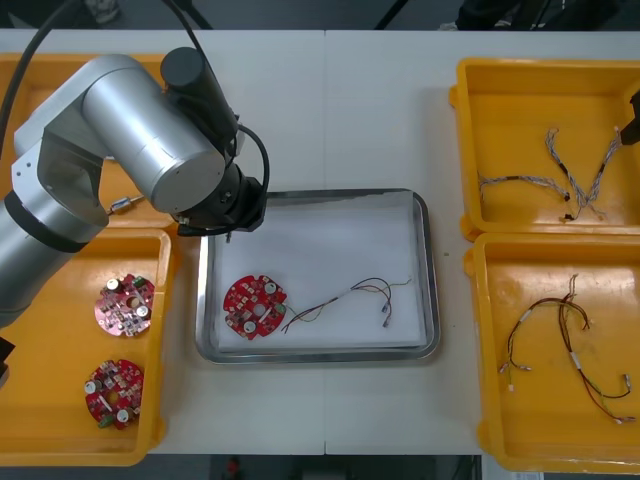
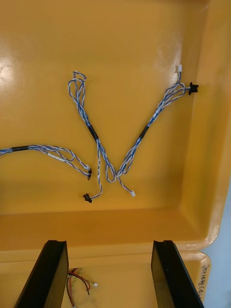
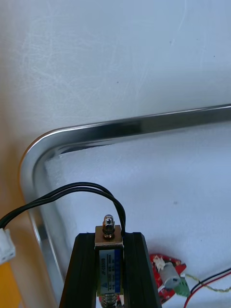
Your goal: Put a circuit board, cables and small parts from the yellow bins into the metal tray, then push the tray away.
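Observation:
The metal tray [image 1: 431,270], white inside, holds a round red circuit board [image 1: 255,305] and a red and yellow cable [image 1: 352,294]. My left gripper [image 1: 228,222] hangs over the tray's far left corner. In the left wrist view, the left gripper [image 3: 109,238] is shut on a small metal part [image 3: 109,262] whose black leads [image 3: 72,191] loop off to a white plug. The tray rim [image 3: 134,126] and the board [image 3: 166,275] lie below. My right gripper [image 2: 109,245] stands open above the twisted blue and white cables [image 2: 96,139] in the far right bin [image 1: 520,110].
Two more circuit boards [image 1: 124,304] [image 1: 113,392] lie in the near left bin [image 1: 40,440]. A small metal part [image 1: 120,205] sits in the far left bin. The near right bin [image 1: 490,400] holds red and yellow cables [image 1: 570,350]. My right gripper [image 1: 632,118] shows at the edge.

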You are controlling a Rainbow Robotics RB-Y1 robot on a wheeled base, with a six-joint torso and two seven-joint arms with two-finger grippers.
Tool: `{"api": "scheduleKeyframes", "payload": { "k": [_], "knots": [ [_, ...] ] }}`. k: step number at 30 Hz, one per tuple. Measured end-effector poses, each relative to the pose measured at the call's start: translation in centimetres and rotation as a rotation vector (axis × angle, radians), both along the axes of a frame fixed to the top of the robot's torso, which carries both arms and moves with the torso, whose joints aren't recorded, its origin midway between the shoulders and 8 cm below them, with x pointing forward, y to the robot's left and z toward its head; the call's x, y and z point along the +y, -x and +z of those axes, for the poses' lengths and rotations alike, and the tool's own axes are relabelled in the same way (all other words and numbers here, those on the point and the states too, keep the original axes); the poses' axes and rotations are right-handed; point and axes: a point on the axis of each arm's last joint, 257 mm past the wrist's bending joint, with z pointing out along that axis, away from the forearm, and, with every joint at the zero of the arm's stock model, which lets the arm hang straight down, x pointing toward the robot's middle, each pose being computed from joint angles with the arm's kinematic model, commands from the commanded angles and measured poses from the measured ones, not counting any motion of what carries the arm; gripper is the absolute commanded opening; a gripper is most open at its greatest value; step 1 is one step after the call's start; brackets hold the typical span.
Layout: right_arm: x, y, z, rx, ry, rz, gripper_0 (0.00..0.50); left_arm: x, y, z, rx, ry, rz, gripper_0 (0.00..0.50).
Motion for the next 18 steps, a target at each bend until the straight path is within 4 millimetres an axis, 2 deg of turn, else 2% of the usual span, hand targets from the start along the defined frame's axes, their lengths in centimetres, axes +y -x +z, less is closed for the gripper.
{"api": "scheduleKeyframes", "payload": {
  "k": [4,9,16,17,18],
  "knots": [
    [-0.6,-0.2,-0.5,0.034,-0.018,-0.039,0.500,-0.3,-0.8,-1.4,-0.003,0.001,0.003,0.000],
    [-0.6,-0.4,-1.3,0.084,-0.113,-0.177,0.500,-0.2,-1.1,-3.1,-0.002,-0.024,-0.001,0.000],
    [-1.3,-1.2,-1.2,0.085,-0.138,-0.221,0.500,0.0,-1.0,-4.1,0.009,-0.041,-0.004,0.002],
    [-1.5,-1.6,-1.2,0.070,-0.137,-0.225,0.500,0.0,-1.0,-4.1,0.009,-0.042,-0.004,0.009],
    [-1.7,-1.9,-1.1,0.058,-0.135,-0.228,0.500,0.0,-1.0,-4.1,0.009,-0.042,-0.003,0.077]
  ]
}}
